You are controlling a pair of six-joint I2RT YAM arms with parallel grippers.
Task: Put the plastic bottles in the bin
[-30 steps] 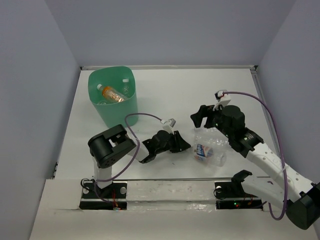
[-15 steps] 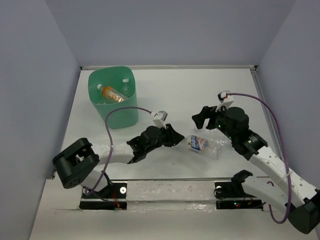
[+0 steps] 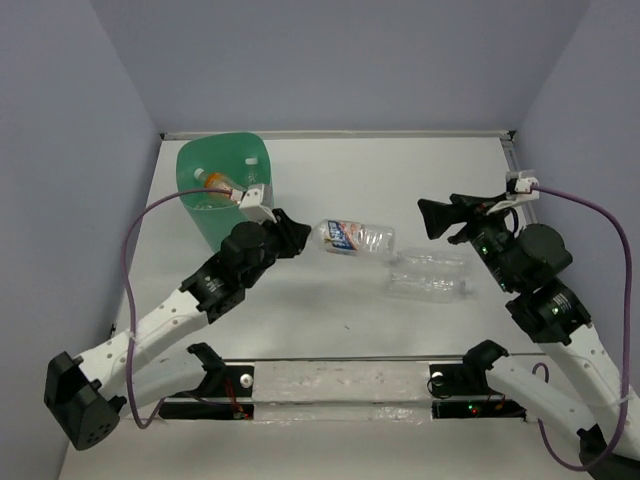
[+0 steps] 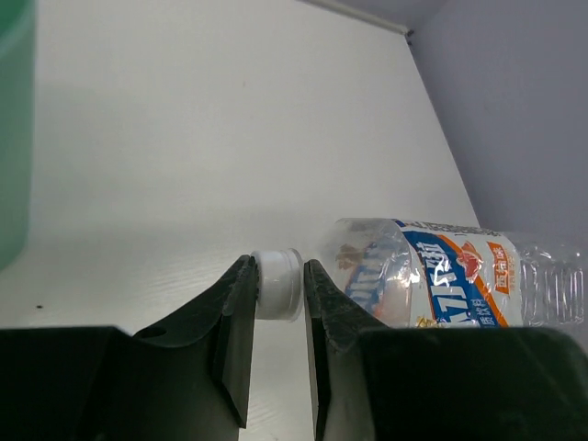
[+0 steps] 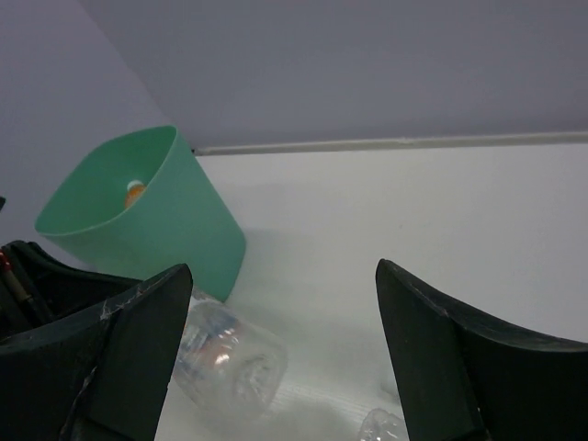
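"What's nearest?"
"Clear bottles lying on the desk, right of centre."
"And the grippers?"
"The left gripper pinches a labelled bottle by its white cap. The right gripper gapes wide, holding nothing."
"Farther back?"
"The bin, far left, with an orange bottle inside."

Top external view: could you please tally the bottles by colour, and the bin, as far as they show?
Clear bottles: 3, the labelled clear bottle in the left gripper plus what look like 2 unlabelled clear bottles on the table
Orange bottles: 1, the orange bottle inside the bin
Bins: 1
Total: 5; other bin contents too unclear to count
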